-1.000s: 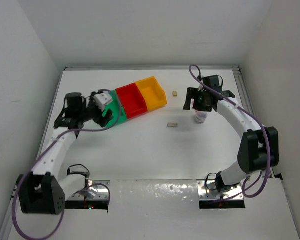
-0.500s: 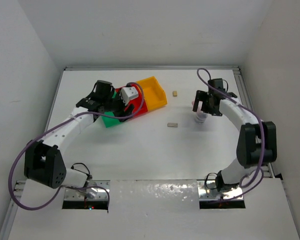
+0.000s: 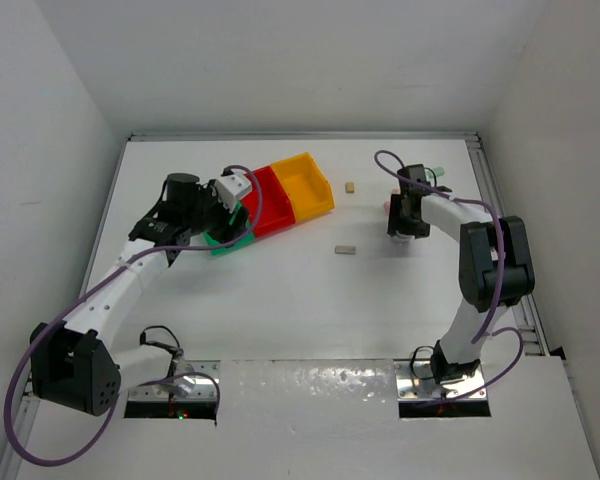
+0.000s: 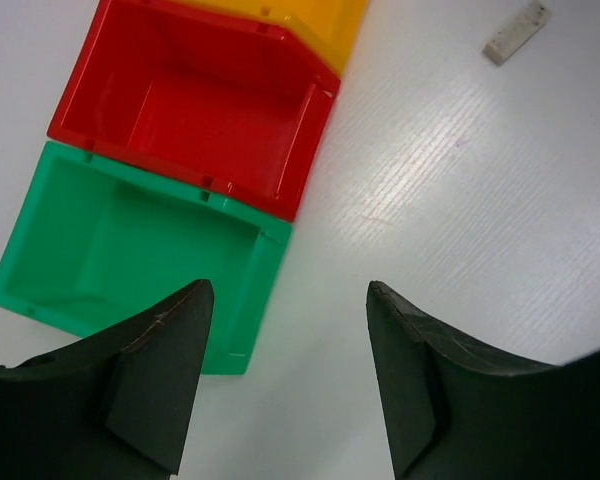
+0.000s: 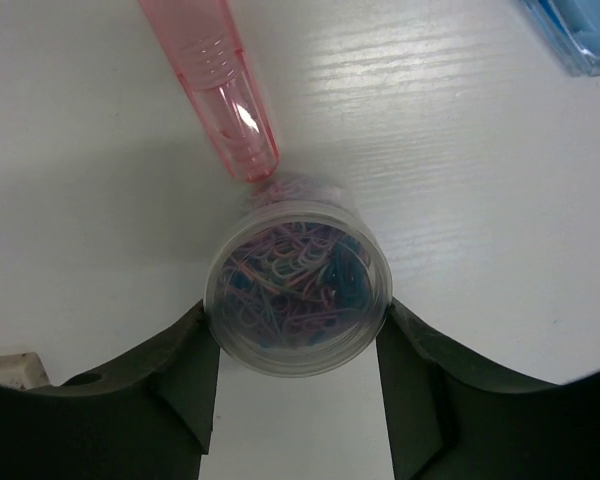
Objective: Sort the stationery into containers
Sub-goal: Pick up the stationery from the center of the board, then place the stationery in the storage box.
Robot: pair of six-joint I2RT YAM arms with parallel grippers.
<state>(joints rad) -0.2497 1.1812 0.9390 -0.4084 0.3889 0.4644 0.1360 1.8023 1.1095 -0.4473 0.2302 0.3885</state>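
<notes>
Three bins stand in a row: green [image 4: 110,250], red [image 4: 190,110] and orange-yellow [image 4: 320,20], and what shows of their insides is empty. My left gripper [image 4: 285,370] is open and empty, above the table just off the green bin's near corner. My right gripper [image 5: 296,310] is shut on a round clear tub of coloured paper clips [image 5: 298,290], one finger touching each side. A pink oblong piece [image 5: 220,80] lies touching the tub's far side. A blue piece [image 5: 580,35] lies at the far right. Two tan blocks [image 3: 350,187] [image 3: 346,250] lie between the bins and my right gripper [image 3: 405,215].
The bins [image 3: 265,200] sit left of centre at the back of the white table. A tan block [image 4: 517,32] shows at the top right of the left wrist view. White walls enclose the table on three sides.
My left gripper swung right over the red bin, then back left to the green bin's corner. My right wrist turned and its arm folded in over the paper clip tub.
</notes>
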